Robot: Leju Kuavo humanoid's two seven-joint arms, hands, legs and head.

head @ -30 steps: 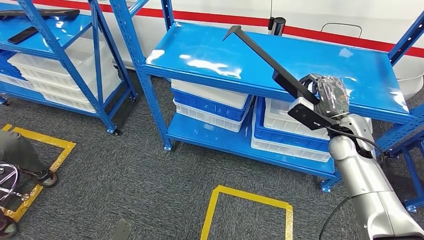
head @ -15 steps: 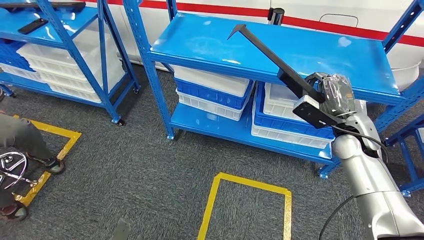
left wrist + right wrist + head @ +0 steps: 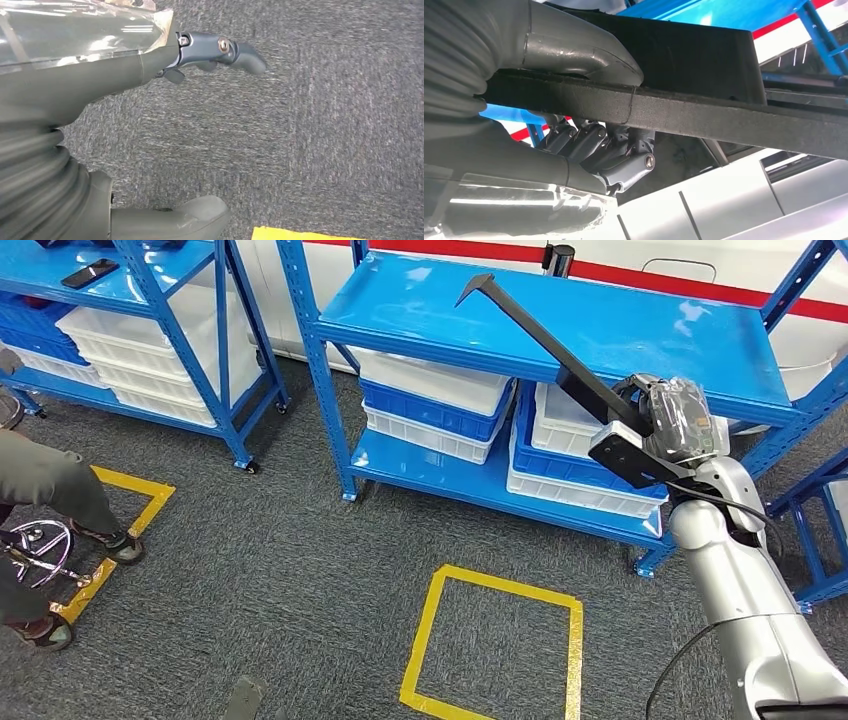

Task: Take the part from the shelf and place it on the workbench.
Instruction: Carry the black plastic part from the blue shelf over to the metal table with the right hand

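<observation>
A long black part (image 3: 540,345) with a hooked far tip is held up in the air in front of the blue shelf (image 3: 600,330), slanting from upper left down to my right hand (image 3: 665,425). That hand grips the part's wide lower end. In the right wrist view the thumb (image 3: 584,55) presses on top of the black part (image 3: 704,110) and the darker fingers (image 3: 609,150) curl under it. My left hand (image 3: 150,100) hangs over grey carpet, thumb (image 3: 180,220) and fingers (image 3: 225,52) apart, holding nothing.
White and blue crates (image 3: 440,410) are stacked on the shelf's lower level. A second blue shelf (image 3: 140,300) stands at the left. A person's legs (image 3: 50,490) and a wheeled frame (image 3: 30,560) are at the left edge. Yellow tape squares (image 3: 495,650) mark the carpet.
The whole picture has shifted: the camera has moved, the shelves now sit more to the right and higher. My right hand still holds the black part the same way.
</observation>
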